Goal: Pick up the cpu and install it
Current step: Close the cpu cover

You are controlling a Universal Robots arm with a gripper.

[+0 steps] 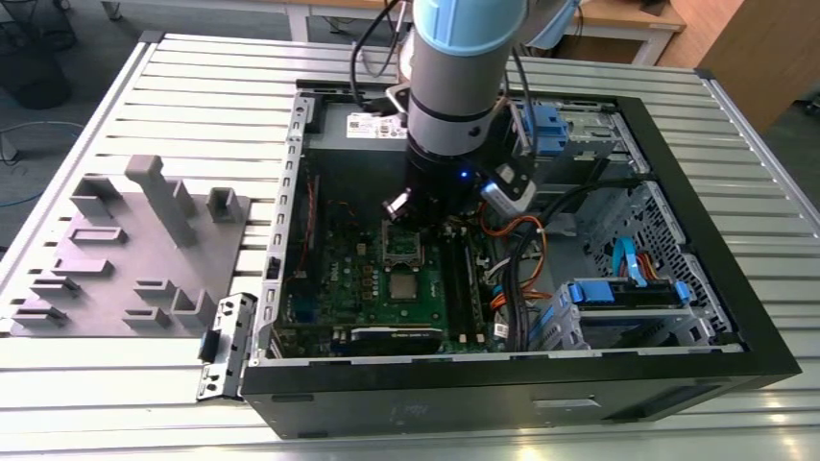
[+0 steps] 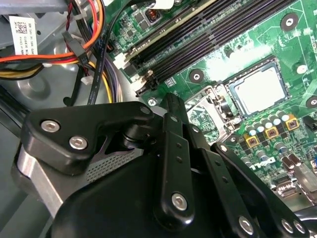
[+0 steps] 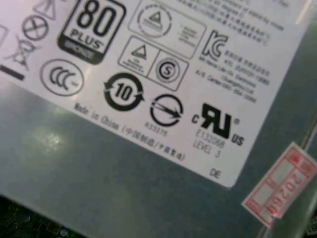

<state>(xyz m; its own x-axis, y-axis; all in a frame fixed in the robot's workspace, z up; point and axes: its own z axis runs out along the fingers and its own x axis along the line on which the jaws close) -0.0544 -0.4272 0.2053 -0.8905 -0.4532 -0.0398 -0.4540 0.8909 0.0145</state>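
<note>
pincer (image 1: 423, 223) | fingertips hidden | cpu (image 2: 258, 90) seated in socket

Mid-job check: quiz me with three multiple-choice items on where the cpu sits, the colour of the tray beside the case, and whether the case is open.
1. Where does the cpu lie?
A. on the floor
B. in its socket on the green board
C. on a shelf

2. What colour is the tray beside the computer case?
A. orange
B. blue
C. grey

3. How is the computer case?
A. lying with its side open
B. shut
C. upright

Answers: 1 B, the silvery square sits within the socket frame; 2 C, the moulded tray is all grey; 3 A, the board and cables lie exposed from above.
</note>
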